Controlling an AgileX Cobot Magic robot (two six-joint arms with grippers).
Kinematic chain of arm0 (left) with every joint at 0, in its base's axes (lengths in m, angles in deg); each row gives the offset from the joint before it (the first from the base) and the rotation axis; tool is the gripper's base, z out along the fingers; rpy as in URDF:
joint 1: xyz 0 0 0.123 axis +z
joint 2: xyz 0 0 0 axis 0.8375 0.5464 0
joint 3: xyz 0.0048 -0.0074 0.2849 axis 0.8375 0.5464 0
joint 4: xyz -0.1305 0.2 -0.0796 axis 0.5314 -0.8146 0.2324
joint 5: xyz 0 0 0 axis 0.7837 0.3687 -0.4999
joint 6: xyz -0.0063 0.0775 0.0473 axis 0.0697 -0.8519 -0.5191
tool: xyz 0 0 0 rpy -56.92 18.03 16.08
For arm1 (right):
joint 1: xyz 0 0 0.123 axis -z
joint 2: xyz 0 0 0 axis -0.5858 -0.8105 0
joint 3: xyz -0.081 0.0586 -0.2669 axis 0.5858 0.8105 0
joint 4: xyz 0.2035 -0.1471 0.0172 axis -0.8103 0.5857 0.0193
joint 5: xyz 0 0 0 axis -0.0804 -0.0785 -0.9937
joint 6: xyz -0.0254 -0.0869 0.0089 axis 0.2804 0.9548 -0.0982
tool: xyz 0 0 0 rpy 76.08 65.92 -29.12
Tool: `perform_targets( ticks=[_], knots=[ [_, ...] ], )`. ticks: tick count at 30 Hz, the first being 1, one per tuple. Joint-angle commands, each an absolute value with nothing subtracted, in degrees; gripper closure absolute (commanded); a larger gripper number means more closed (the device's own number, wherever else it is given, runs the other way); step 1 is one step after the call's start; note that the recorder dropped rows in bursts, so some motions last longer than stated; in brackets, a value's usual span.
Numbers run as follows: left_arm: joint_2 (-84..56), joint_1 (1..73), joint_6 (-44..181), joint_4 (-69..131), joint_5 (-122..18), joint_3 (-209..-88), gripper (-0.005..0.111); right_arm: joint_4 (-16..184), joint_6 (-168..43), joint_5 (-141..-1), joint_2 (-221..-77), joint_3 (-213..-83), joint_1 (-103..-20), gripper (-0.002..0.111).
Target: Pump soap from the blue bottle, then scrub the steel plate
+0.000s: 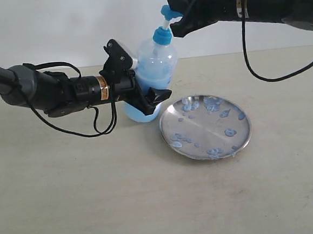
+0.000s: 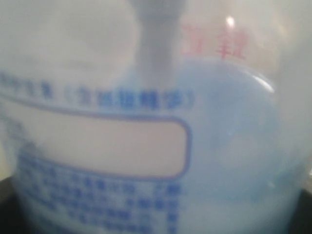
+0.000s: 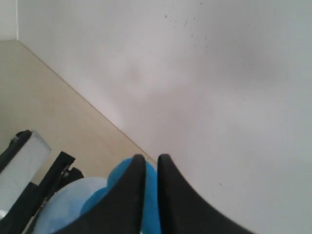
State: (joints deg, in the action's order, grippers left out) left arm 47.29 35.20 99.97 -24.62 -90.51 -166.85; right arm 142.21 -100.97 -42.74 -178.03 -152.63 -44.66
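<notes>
The blue bottle point(image 1: 155, 63) stands left of the steel plate point(image 1: 206, 126), leaning slightly toward it. My left gripper point(image 1: 144, 96) is shut on the bottle's lower body. In the left wrist view the bottle's label point(image 2: 97, 146) and its light blue soap point(image 2: 234, 146) fill the frame, blurred. My right gripper point(image 1: 177, 19) is shut, with its tips against the bright blue pump head point(image 1: 166, 10). In the right wrist view the two fingertips point(image 3: 139, 163) lie nearly together over the pump head point(image 3: 117, 178). Pale blue soap blobs point(image 1: 212, 104) dot the plate.
The beige tabletop point(image 1: 71, 199) runs back to a white wall point(image 1: 57, 27). Cables hang from both arms, one looping below the left arm point(image 1: 100, 127) and one dropping from the right arm point(image 1: 262, 76) above the plate's far side.
</notes>
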Motion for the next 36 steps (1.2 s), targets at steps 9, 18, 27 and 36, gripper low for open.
perform_targets(
  ticks=[9, 18, 27, 36],
  knots=[
    [49.32, 36.41, 94.84, -13.41, -103.89, -162.14, 0.102, 132.59, -90.56, -47.05, -158.84, -145.89, -44.36, 0.109],
    [49.36, 36.41, 94.84, -12.51, -96.08, -162.14, 0.050, 115.31, -75.00, -48.64, -154.21, -137.69, -44.36, 0.109],
    [49.45, 36.41, 95.02, 3.08, -92.80, -162.14, -0.003, 114.89, -73.79, -50.23, -154.21, -137.69, -44.36, 0.109],
    [44.68, 36.41, 95.02, 2.92, -90.60, -162.14, -0.003, 114.86, -73.05, -50.23, -154.21, -137.69, -44.36, 0.109]
  ],
)
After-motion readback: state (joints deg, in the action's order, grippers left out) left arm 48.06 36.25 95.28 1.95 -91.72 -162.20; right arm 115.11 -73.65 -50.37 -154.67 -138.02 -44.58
